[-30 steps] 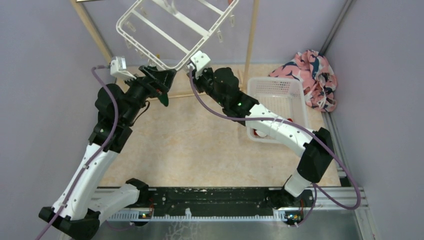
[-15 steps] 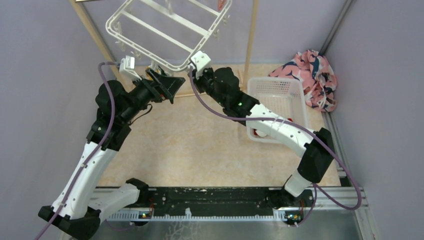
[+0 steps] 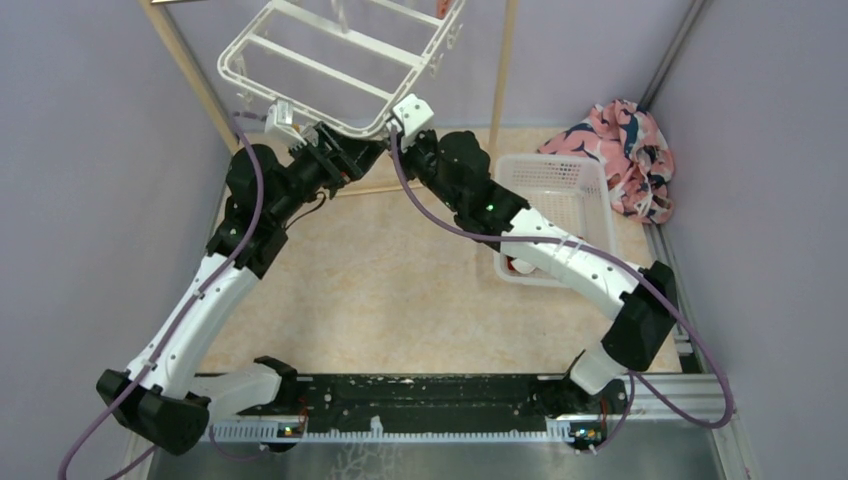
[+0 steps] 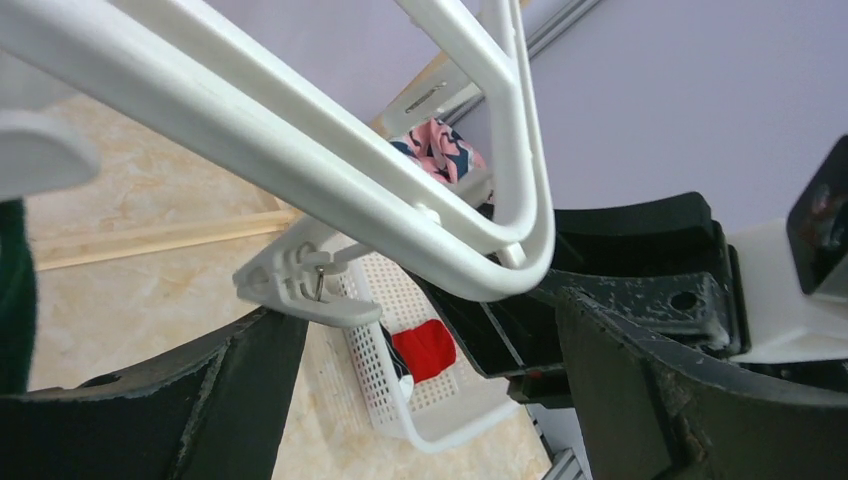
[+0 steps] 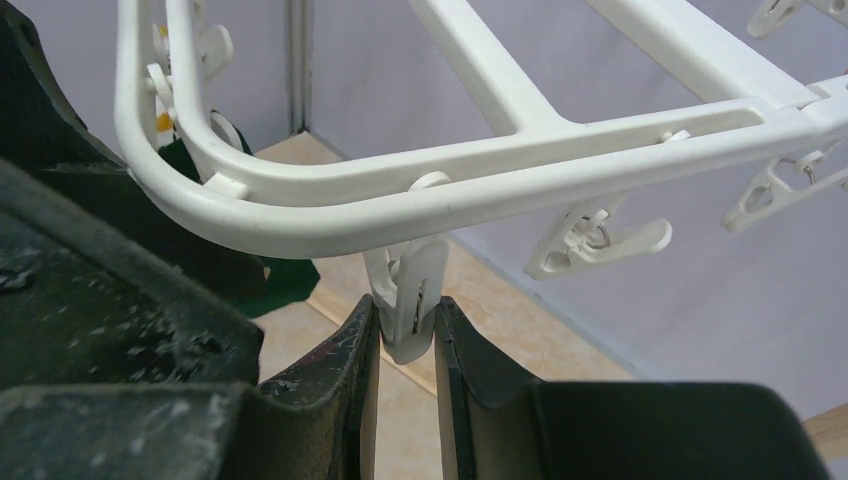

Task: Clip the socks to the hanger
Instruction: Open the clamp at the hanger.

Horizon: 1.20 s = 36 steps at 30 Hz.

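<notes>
The hanger (image 3: 330,60) hangs tilted at the far side above the desk (image 3: 400,300), and the right tool (image 5: 408,318) is closed on a clip (image 5: 415,275) dangling under its rounded near corner. The left tool (image 4: 430,390) sits just beside that corner with its fingers spread wide and nothing between them (a strip of the dark green sock (image 4: 15,300) shows at the edge of its wrist view; whether it is held I cannot tell). The red sock (image 4: 425,350) lies in the white basket (image 4: 370,360) off to the right.
</notes>
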Each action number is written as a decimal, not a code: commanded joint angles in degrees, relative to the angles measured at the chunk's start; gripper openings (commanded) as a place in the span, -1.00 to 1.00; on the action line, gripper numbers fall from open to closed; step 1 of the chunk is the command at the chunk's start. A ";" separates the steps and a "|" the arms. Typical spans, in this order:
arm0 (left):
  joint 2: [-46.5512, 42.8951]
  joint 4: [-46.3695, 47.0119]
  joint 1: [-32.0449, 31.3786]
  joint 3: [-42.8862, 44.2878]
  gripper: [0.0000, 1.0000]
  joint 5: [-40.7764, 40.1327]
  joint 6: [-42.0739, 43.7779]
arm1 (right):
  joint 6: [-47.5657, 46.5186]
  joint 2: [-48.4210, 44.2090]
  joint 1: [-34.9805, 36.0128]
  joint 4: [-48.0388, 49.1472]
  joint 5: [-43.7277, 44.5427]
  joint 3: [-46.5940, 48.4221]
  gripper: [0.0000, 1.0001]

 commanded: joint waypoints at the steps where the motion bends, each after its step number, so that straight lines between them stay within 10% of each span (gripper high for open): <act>1: 1.07 7.54 0.01 1.21 0.96 -1.71 -2.64 | 0.53 -2.56 1.22 2.06 -2.85 -0.35 -1.00; 36: 4.49 11.02 -0.43 0.72 0.61 -7.42 -1.96 | 0.45 0.23 1.70 1.77 -3.06 1.98 -1.00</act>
